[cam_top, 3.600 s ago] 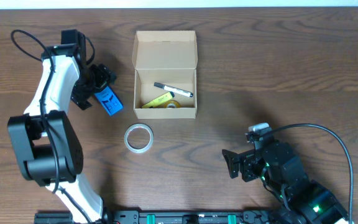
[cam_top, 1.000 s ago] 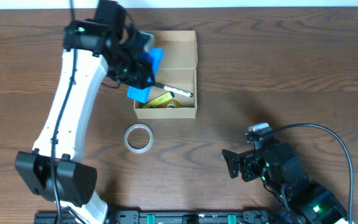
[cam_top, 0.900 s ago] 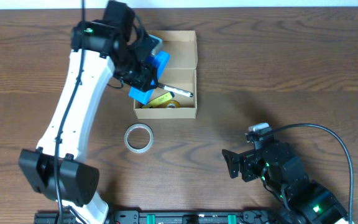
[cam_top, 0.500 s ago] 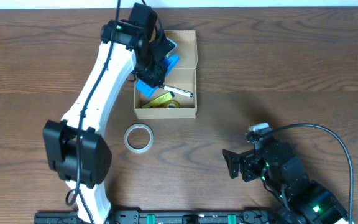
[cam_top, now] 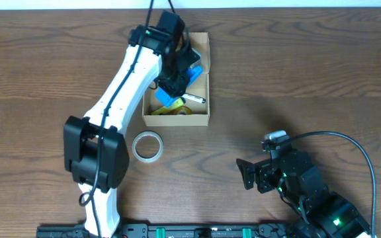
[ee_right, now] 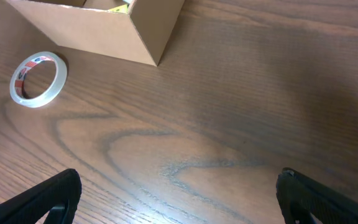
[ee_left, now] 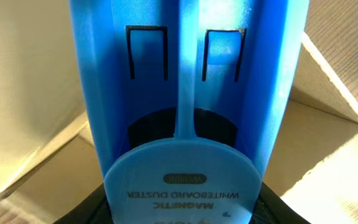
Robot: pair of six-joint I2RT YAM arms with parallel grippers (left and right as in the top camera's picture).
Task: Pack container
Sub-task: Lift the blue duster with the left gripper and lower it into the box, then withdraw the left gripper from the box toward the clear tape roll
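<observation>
The container [cam_top: 177, 120] is a tan cardboard box with its flap lid [cam_top: 201, 43] open at the back of the table. My left gripper [cam_top: 177, 82] hovers over the box's inside, shut on a blue whiteboard duster [cam_top: 192, 74]. In the left wrist view the duster [ee_left: 185, 93] fills the frame between the dark fingers, with the cardboard walls [ee_left: 30, 93] behind it. A black marker [cam_top: 194, 100] and a yellow item [cam_top: 167, 110] lie inside the box. My right gripper [cam_top: 250, 175] rests open near the front right, nothing between its fingers [ee_right: 48, 199].
A roll of clear tape [cam_top: 147, 145] lies on the wooden table just in front of the box; the right wrist view shows the tape roll [ee_right: 37, 78] left of the box's corner [ee_right: 148, 37]. The left arm spans from the front left up to the box.
The left arm has swung right, carrying the blue duster from the box's left edge to over its inside. The right arm has not moved.
</observation>
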